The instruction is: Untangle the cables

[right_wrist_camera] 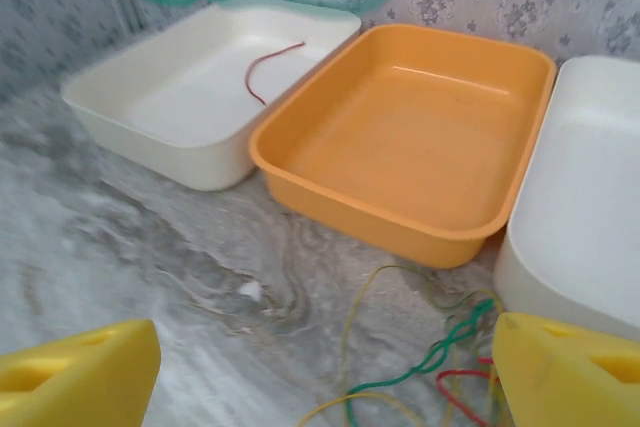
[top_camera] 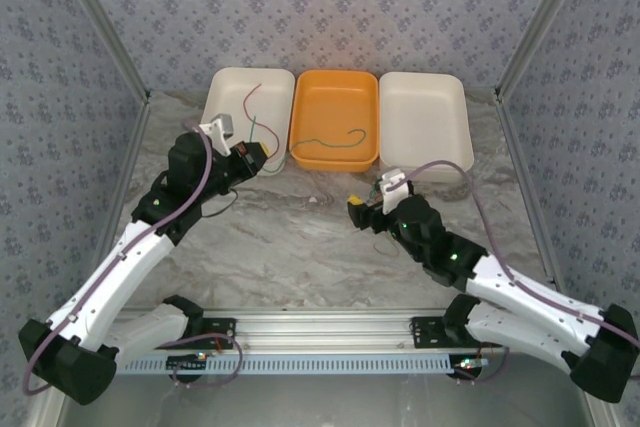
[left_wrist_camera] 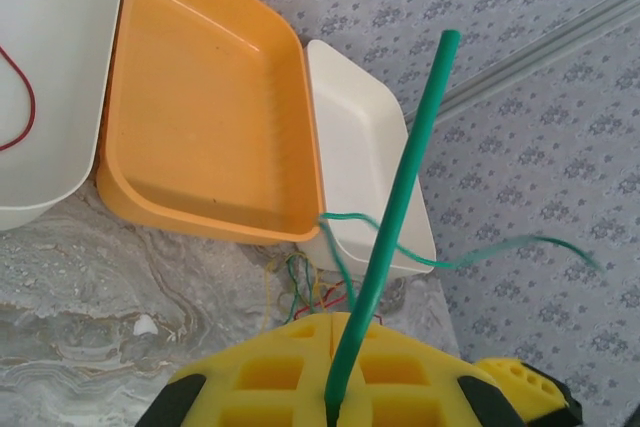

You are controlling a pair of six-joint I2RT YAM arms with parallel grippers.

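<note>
The green cable [left_wrist_camera: 394, 217] is thick and out of focus in the left wrist view, and its lower end goes out of sight in the slit between the closed jaws. The left gripper [left_wrist_camera: 331, 335] hides the near part of the tangle of cables [left_wrist_camera: 305, 287] behind it. In the right wrist view the bottom edge cuts this tangle and both yellow fingers [right_wrist_camera: 75, 377] of the right gripper [right_wrist_camera: 325, 362], and the right edge cuts the right white tray [right_wrist_camera: 590, 197]. From above, the wires of the tangle are too small to count.
</note>
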